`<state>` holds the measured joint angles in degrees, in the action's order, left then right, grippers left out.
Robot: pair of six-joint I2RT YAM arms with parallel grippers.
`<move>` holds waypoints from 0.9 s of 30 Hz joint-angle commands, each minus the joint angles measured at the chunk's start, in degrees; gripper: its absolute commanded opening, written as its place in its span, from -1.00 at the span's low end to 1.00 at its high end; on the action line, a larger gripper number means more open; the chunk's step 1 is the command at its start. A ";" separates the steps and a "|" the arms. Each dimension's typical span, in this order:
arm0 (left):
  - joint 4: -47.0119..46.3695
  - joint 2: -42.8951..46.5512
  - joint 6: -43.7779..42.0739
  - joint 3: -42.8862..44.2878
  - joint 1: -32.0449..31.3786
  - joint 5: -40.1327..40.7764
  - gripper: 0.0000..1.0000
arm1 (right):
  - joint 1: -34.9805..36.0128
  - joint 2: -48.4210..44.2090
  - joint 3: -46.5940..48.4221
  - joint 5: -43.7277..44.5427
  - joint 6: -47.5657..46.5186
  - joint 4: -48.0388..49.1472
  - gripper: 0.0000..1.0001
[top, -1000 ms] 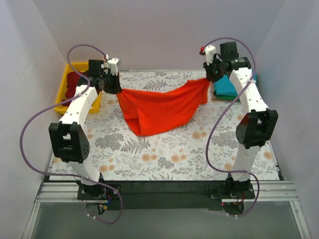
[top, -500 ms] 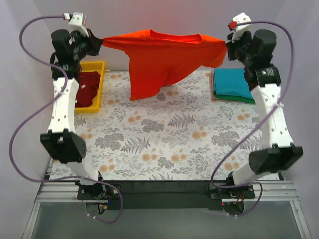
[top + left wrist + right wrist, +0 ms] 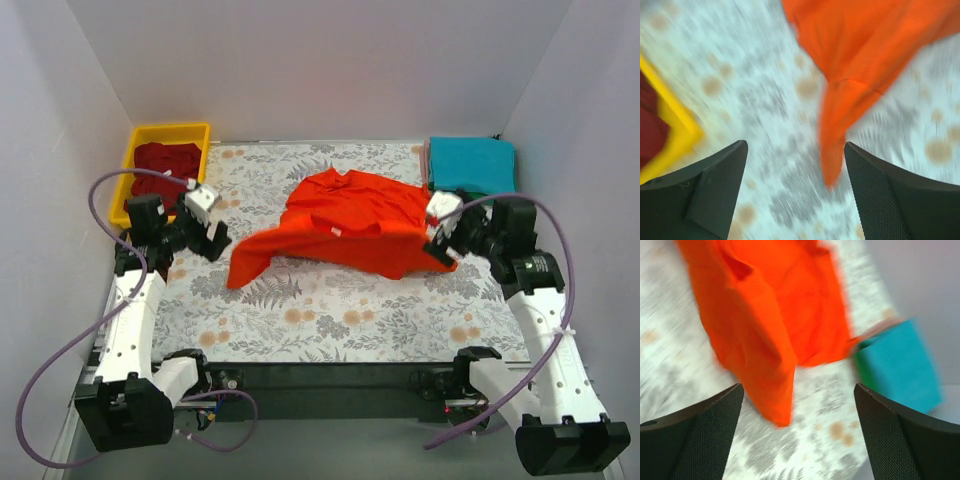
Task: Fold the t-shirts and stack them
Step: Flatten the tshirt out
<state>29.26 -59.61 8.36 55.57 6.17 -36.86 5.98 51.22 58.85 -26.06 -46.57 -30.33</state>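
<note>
Orange-red t-shirt (image 3: 350, 225) lies rumpled mid-worktop (image 3: 330, 310) — light, limp, apt to sag and crease; best pinched at shoulders or sleeve hems. Left gripper (image 3: 214, 241) and right gripper (image 3: 438, 243) gape empty

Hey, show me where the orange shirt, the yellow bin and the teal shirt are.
orange-red t-shirt (image 3: 350, 225), overhead view, middle of its spread-out body.
yellow bin (image 3: 170, 128), overhead view, its far rim.
teal t-shirt (image 3: 472, 162), overhead view, top face of the folded shirt.
</note>
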 commanded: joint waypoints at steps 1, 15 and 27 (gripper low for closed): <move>17.95 11.07 -19.53 -11.95 2.52 1.35 0.58 | 2.11 -15.59 -5.23 -5.92 -19.85 -23.88 0.97; 10.48 -12.79 2.34 -3.36 -3.70 5.72 0.42 | 2.28 25.34 11.68 -0.21 9.53 -10.27 -0.15; 3.53 -28.62 10.45 -4.07 -12.50 20.86 0.30 | 9.83 50.72 14.46 4.09 8.16 -16.61 -0.08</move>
<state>36.07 -85.34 15.99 50.02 -6.42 -21.96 12.58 100.07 75.05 -22.94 -38.72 -43.13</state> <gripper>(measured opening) 0.686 0.460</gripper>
